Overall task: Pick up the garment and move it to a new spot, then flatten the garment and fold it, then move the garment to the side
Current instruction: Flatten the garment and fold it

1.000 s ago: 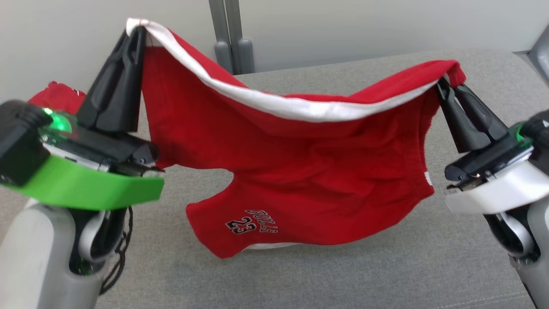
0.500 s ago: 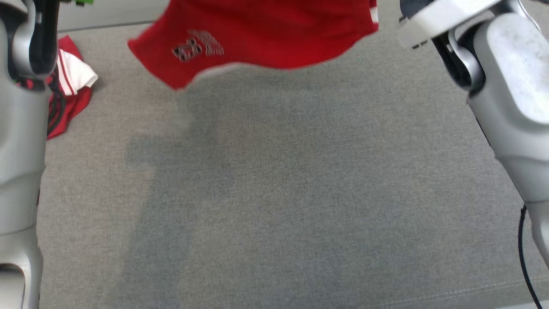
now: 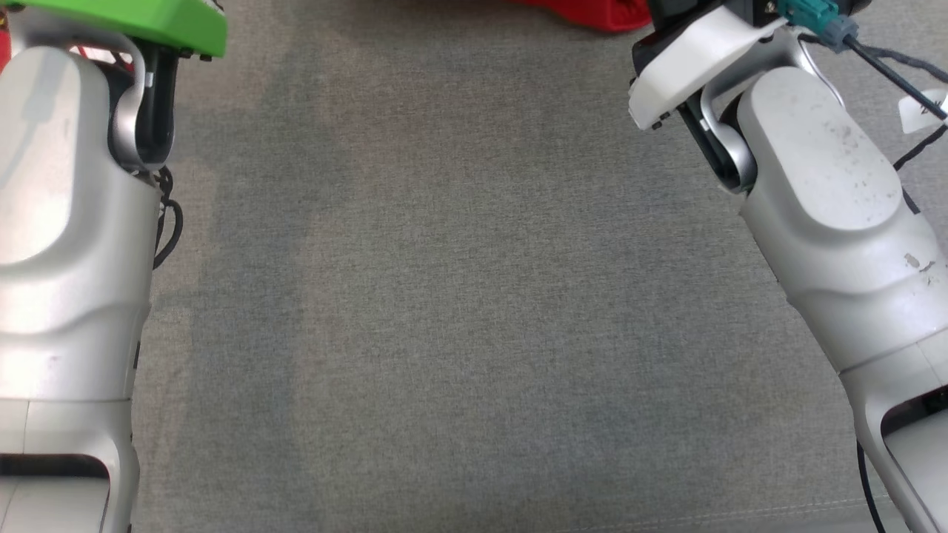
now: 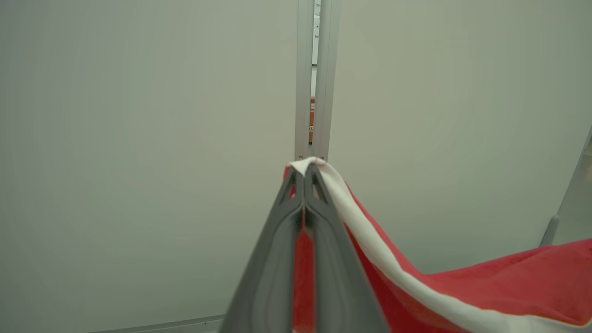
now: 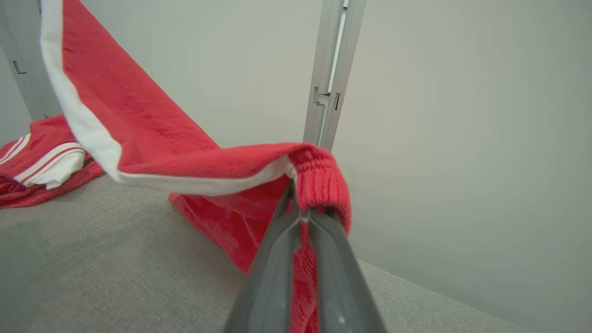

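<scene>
The garment (image 4: 462,286) is a red pair of shorts with a white stripe, held up in the air between my two grippers. In the left wrist view my left gripper (image 4: 305,169) is shut on its white-trimmed corner. In the right wrist view my right gripper (image 5: 300,206) is shut on the ribbed red waistband corner, and the garment (image 5: 152,125) sags away to the left with its lower part hanging to the grey surface. In the head view a small red piece of the garment (image 3: 592,11) peeks in at the top edge.
A grey fabric-covered surface (image 3: 474,296) spreads between my left forearm (image 3: 59,222) and right forearm (image 3: 829,192). Another red and white garment (image 5: 37,162) lies crumpled at the far left. A grey metal post (image 5: 333,69) stands against the pale wall behind.
The head camera has tilted down, so the hanging garment and both grippers have slid out past the top of its picture. Both grips look unchanged.
</scene>
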